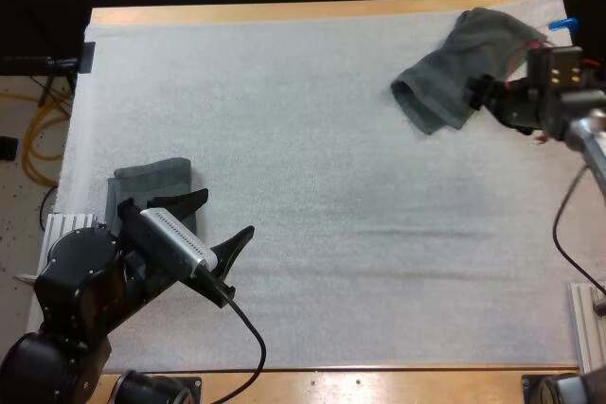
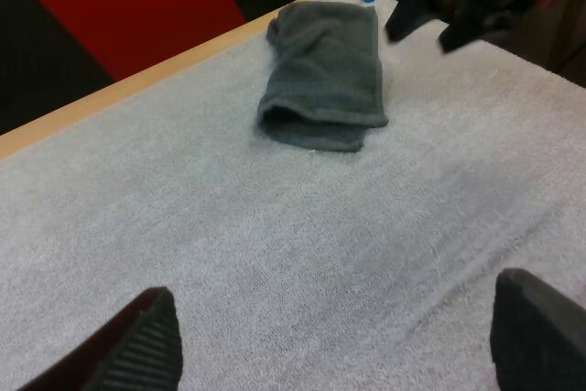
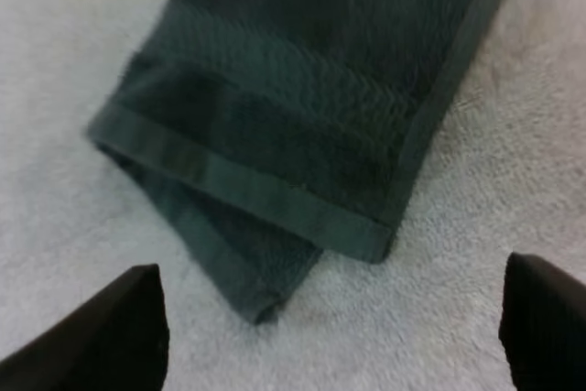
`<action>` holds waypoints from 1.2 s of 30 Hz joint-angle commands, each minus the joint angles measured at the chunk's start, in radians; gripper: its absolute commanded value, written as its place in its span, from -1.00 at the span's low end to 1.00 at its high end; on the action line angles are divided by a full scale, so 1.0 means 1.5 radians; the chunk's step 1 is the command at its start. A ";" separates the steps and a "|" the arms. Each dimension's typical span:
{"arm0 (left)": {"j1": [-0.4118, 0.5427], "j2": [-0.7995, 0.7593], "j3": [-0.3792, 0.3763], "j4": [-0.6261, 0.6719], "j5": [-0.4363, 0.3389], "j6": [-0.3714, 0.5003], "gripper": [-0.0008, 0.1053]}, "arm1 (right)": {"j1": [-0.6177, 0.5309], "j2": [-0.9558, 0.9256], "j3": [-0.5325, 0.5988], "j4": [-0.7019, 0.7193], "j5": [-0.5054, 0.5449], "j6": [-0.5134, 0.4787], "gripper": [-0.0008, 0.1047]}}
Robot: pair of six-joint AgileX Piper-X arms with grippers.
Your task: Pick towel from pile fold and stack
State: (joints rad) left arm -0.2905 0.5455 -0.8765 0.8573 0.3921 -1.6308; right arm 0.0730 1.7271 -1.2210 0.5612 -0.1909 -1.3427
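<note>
Item 1: crumpled towel (image 1: 456, 65), dark grey-green, lying at the far right of the white mat (image 1: 312, 139) on the wooden worktop (image 1: 284, 12).

Item 2: folded towel (image 1: 156, 180), same colour, lying flat at the mat's left edge, partly hidden by the left arm.

Item 3: left gripper (image 1: 227, 212), held above the mat just beside the folded towel; fingers spread wide, nothing grasped.

Item 4: right gripper (image 1: 478, 94), positioned at the crumpled towel's near edge; fingers wide apart, nothing held, a hemmed corner seen between them.
</note>
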 commanded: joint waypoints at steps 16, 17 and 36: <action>-0.002 -0.001 -0.004 -0.012 0.004 -0.032 0.29 | 0.001 0.185 -0.050 -0.135 -0.173 0.231 0.39; -0.002 -0.001 -0.004 -0.012 0.004 -0.032 0.29 | 0.001 0.190 -0.050 -0.135 -0.173 0.233 0.39; -0.002 -0.001 -0.004 -0.022 0.004 -0.042 0.29 | 0.001 0.247 -0.058 -0.212 -0.192 0.279 -0.98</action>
State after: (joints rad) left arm -0.2905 0.5455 -0.8765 0.8346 0.3921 -1.6806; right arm 0.0675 2.0854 -1.3036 0.2485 -0.4825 -0.9102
